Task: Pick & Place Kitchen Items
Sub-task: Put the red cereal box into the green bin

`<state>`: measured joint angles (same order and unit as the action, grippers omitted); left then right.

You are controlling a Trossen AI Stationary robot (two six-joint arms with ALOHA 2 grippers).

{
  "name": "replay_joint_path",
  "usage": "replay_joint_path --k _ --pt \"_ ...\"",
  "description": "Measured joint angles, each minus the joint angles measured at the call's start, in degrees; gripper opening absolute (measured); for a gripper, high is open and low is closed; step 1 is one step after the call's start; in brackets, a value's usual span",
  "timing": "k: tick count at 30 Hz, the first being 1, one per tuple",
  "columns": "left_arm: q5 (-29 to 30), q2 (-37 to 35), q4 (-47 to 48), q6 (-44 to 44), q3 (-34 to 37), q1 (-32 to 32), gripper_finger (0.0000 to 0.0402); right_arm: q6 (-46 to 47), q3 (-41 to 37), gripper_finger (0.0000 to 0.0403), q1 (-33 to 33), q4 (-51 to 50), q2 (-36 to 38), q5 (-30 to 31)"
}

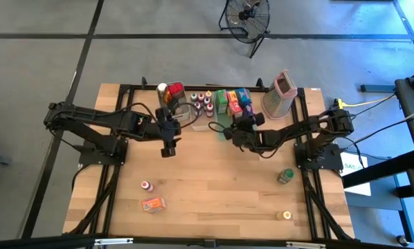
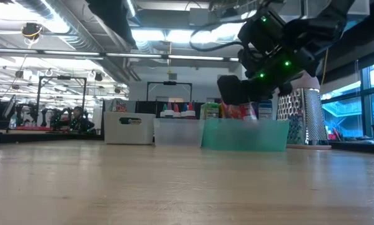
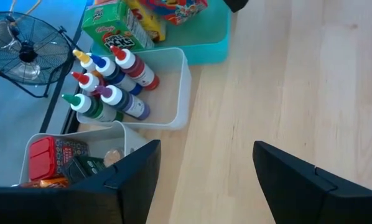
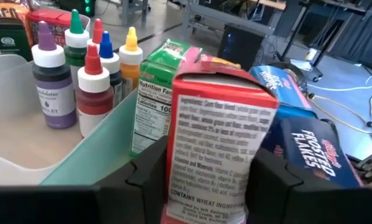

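Observation:
Against the table's far edge stands a green tray (image 1: pixel 221 116) of small boxes, beside a clear bin (image 4: pixel 12 155) of coloured-cap bottles (image 4: pixel 93 93). My right gripper (image 4: pixel 204 177) is at the tray's near side, opening around a red box (image 4: pixel 220 137) that stands upright among a green box (image 4: pixel 152 99) and a blue Frosted Flakes box (image 4: pixel 310 149). My left gripper (image 3: pixel 201 180) hangs open over bare wood (image 1: pixel 168 147), near the bins, with nothing between its fingers. My right gripper has the red box's two broad faces (image 4: pixel 173 168) between its two fingers, below the crumpled top. The fingers (image 4: pixel 145 171) come from the table's near side, almost level and slanting slightly down. The box stands upright inside the tray; its lower end is hidden.
A clear bin (image 1: pixel 174 93) with red packets and a metal grater (image 1: pixel 280 93) flank the row at the far edge. On the near half lie a small bottle (image 1: pixel 146 185), an orange packet (image 1: pixel 153 204), a green-capped jar (image 1: pixel 285 176) and a small yellow jar (image 1: pixel 286 215).

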<state>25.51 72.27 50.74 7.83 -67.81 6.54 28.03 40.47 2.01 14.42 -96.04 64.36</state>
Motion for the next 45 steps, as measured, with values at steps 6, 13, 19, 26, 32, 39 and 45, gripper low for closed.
replay_joint_path --k 6,13,19,26,32,39,45 --pt "-0.1 0.0 0.0 0.0 0.0 1.4 0.0251 0.0 0.0 0.0196 -0.5 -0.1 0.0 -0.6" --pt "-0.1 0.0 0.0 0.0 0.0 2.5 0.0251 0.0 0.0 0.0204 -0.4 -0.3 0.0 -0.6" --pt "-0.1 0.0 0.0 0.4 0.0 2.5 0.0251 -1.7 0.5 0.0204 -0.4 -0.2 0.0 -0.6" --pt "-0.1 0.0 0.1 0.6 0.0 2.5 0.0251 -1.4 0.5 0.0204 -0.4 -0.3 0.0 -2.8" --pt "-0.1 0.0 0.1 0.6 0.0 2.5 0.0251 -1.7 0.5 0.0204 -0.4 -0.4 0.0 -2.7" --pt "-0.1 0.0 0.1 0.6 0.0 2.5 0.0251 -4.0 0.5 0.0204 -0.4 -0.4 0.0 -2.9" --pt "-0.1 0.0 0.1 0.6 0.0 2.5 0.0251 -6.3 0.5 0.0225 -0.4 -0.5 0.0 -3.5"
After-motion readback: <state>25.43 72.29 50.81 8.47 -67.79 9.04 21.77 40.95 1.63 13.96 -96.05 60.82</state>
